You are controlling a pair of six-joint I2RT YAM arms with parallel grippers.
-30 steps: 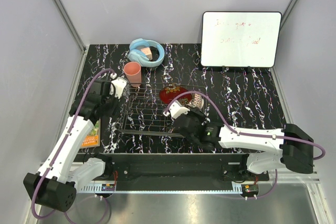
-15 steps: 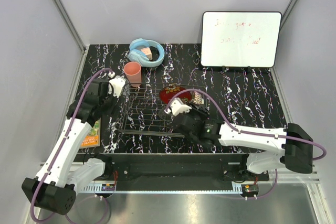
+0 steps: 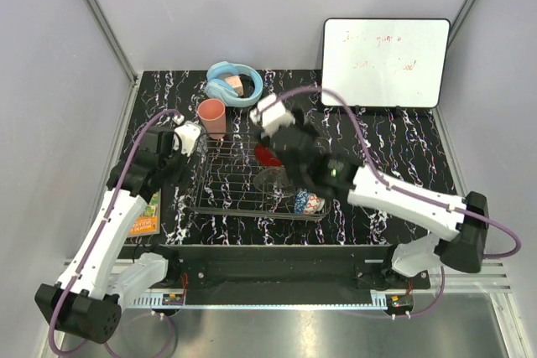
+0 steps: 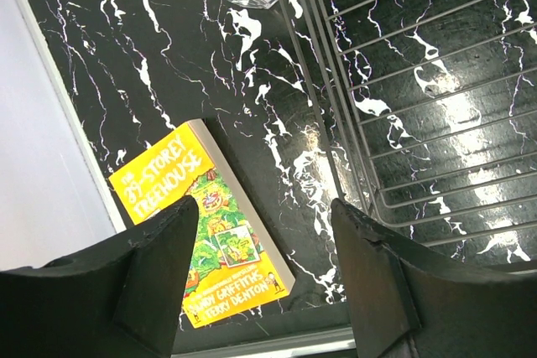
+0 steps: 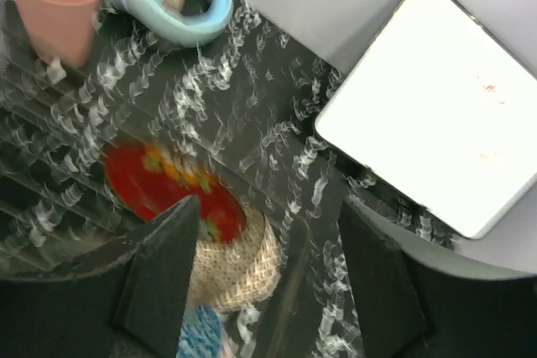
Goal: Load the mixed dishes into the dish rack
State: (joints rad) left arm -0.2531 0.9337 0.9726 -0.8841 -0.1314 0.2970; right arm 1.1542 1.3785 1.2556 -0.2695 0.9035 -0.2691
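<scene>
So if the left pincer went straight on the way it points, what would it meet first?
Probably bare marbled tabletop between the yellow Treehouse book and the rim of the dish rack; the open left pincer points down into that gap, though depth is unclear.

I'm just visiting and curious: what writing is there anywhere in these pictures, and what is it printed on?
"39-STOREY TREEHOUSE": on the cover of the orange book, seen from the left wrist.
"ANDY GRIFFITHS & TERRY DENTON": along the bottom of the same cover.
Red handwriting on the whiteboard: too faint to read in either view.
No other readable text shows.
</scene>
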